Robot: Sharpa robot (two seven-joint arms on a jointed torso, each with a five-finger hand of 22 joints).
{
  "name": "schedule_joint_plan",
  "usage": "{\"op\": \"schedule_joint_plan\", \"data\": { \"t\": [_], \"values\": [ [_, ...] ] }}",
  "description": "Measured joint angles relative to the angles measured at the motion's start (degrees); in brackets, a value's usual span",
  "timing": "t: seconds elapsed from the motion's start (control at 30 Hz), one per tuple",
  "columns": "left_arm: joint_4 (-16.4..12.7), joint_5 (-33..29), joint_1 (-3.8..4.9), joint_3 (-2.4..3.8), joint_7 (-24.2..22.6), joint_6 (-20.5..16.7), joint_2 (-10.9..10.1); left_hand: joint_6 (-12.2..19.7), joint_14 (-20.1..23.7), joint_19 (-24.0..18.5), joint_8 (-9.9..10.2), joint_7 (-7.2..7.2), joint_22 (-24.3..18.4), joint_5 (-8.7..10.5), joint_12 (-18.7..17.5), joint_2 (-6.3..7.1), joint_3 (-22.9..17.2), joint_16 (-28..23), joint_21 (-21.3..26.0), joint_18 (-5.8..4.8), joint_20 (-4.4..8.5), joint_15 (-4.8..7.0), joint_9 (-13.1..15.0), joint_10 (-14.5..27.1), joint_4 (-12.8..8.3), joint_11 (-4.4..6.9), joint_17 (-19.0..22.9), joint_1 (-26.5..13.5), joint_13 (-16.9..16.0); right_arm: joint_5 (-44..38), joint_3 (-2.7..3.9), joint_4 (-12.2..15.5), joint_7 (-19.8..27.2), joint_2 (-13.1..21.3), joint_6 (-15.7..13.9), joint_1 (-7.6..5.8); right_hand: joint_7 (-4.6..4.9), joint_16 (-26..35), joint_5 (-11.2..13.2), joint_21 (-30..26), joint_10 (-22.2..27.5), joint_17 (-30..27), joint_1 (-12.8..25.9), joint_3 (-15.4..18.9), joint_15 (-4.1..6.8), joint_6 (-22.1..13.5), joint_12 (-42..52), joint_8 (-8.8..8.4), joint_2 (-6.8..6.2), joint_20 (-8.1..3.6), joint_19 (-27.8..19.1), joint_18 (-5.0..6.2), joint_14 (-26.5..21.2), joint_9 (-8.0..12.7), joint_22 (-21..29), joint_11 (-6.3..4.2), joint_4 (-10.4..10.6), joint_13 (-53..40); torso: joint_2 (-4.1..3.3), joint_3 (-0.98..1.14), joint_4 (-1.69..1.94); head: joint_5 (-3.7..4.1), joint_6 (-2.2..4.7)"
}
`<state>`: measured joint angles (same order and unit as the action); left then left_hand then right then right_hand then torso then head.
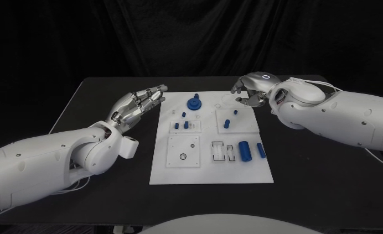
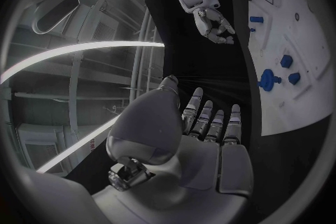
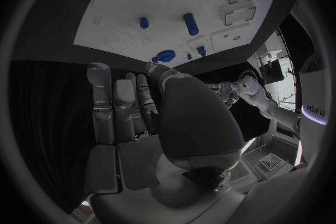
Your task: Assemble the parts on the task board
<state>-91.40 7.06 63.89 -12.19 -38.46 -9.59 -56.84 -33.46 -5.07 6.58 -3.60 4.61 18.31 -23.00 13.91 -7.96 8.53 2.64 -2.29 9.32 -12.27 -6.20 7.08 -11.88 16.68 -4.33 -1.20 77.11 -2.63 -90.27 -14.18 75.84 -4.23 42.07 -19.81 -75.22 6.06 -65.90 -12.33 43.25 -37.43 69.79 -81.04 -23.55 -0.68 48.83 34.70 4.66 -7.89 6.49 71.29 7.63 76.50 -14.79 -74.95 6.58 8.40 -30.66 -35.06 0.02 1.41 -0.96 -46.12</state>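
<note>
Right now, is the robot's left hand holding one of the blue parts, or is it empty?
Empty. The left hand hovers beside the task board with its fingers stretched out and apart, nothing between them.

White task board (image 1: 209, 174) lies flat mid-table; small blue parts (image 1: 245, 150) scattered on it.

1 task board (image 1: 211, 159), about 9 blue parts (image 1: 245, 150), 2 robot hands (image 1: 140, 104).
</note>
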Motion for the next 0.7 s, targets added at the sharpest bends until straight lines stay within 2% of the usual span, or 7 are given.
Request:
{"op": "schedule_joint_plan", "data": {
  "t": [0.1,0.17,0.33,0.53,0.57,0.7],
  "values": [
    [-0.69,-0.46,-0.15,0.03,-0.08,0.60,-0.35,0.40,0.03,-0.20,0.00,-0.01,0.00,-0.26,0.24,-0.24,0.31,0.00,0.00,0.00,-0.24,-0.06,-0.14,0.20,-0.01,-0.20,0.00,0.24,0.00,-1.24,-0.02,-0.25,-0.69,-0.02,0.71,0.39,0.00,0.00,0.00,-0.11,0.52,-0.06,0.01,0.23,0.00,0.00,-1.17,0.00,-0.02,0.00,0.00,-0.01,0.00,0.10,0.00,0.09,0.23,0.97,-0.23,-0.18,0.14,0.59,0.44],
    [-0.93,-0.85,-0.28,0.03,-0.12,0.94,-0.47,0.50,-0.49,0.16,0.00,-0.11,0.00,-0.26,0.72,-0.68,0.79,0.00,0.00,0.00,-0.61,-0.59,-0.22,0.20,-0.02,-0.20,0.00,0.68,0.00,-1.83,-0.02,-0.41,-1.10,-0.06,1.12,0.71,0.00,0.00,0.00,-0.67,1.03,-0.28,0.02,0.48,-0.20,0.00,-2.12,0.00,-0.02,0.17,0.17,0.00,-0.20,0.12,0.00,0.19,0.13,1.75,-0.39,-0.29,0.20,0.89,0.60],
    [-1.12,-2.39,-0.51,0.03,-0.18,1.61,-0.35,0.50,-1.30,0.63,0.00,-0.11,0.14,-1.12,1.38,-1.39,1.25,0.42,0.00,-0.01,-1.46,-1.39,-0.42,0.37,-0.01,-0.37,-0.16,1.39,-0.01,-2.78,-0.02,-0.49,-1.71,0.23,1.80,1.54,0.11,0.30,-0.45,-1.45,1.32,-0.73,0.39,1.19,-0.40,1.34,-3.37,0.00,0.35,0.38,-0.03,-0.01,-0.40,-0.08,0.01,0.29,0.05,3.27,-0.46,-0.42,0.23,0.80,0.66],
    [-1.28,-4.12,-0.69,0.03,-0.23,2.20,-0.23,0.28,-1.30,0.64,0.00,0.11,0.28,-1.12,1.78,-1.58,1.25,0.45,-0.01,-0.01,-1.87,-1.39,-0.42,0.20,-0.01,-0.62,-0.17,1.59,-0.01,-3.35,-0.03,-0.22,-2.09,1.20,2.29,2.42,-0.11,1.31,-3.90,-2.98,1.62,-1.47,0.38,1.73,-0.83,1.97,-4.80,0.22,0.35,0.59,-0.24,-0.02,-1.02,-0.44,0.01,0.60,-0.49,4.53,-0.40,-0.49,0.28,0.79,0.53],
    [-1.29,-4.42,-0.74,0.03,-0.24,2.28,-0.22,0.28,-1.46,0.64,0.00,0.11,0.28,-1.41,1.78,-1.58,1.37,0.55,-0.01,0.00,-1.87,-1.55,-0.42,0.20,-0.13,-0.62,-0.19,1.59,-0.01,-3.35,-0.03,0.03,-2.14,1.46,2.37,2.55,0.33,2.02,-5.13,-4.23,1.74,-2.06,0.38,1.80,-0.79,2.39,-5.15,0.58,0.35,0.99,-0.68,-0.01,-1.73,-0.63,0.01,0.71,-0.64,4.90,-0.40,-0.49,0.28,0.79,0.51],
    [-1.52,-5.22,-0.88,0.03,-0.26,2.54,-0.23,0.28,-1.69,0.84,0.00,0.11,0.32,-1.44,2.05,-1.80,1.52,0.67,-0.01,-0.01,-2.07,-1.78,-0.41,0.20,-0.06,-0.62,-0.23,1.81,-0.01,-2.86,-0.04,1.66,-2.16,2.69,2.59,2.79,0.61,2.40,-7.41,-4.96,1.93,-2.34,0.20,1.47,-0.96,2.68,-5.25,0.67,0.53,0.99,-1.06,-0.02,-2.10,-0.85,0.01,0.91,-1.25,5.37,-0.39,-0.47,0.28,0.74,0.47]
  ]
}}
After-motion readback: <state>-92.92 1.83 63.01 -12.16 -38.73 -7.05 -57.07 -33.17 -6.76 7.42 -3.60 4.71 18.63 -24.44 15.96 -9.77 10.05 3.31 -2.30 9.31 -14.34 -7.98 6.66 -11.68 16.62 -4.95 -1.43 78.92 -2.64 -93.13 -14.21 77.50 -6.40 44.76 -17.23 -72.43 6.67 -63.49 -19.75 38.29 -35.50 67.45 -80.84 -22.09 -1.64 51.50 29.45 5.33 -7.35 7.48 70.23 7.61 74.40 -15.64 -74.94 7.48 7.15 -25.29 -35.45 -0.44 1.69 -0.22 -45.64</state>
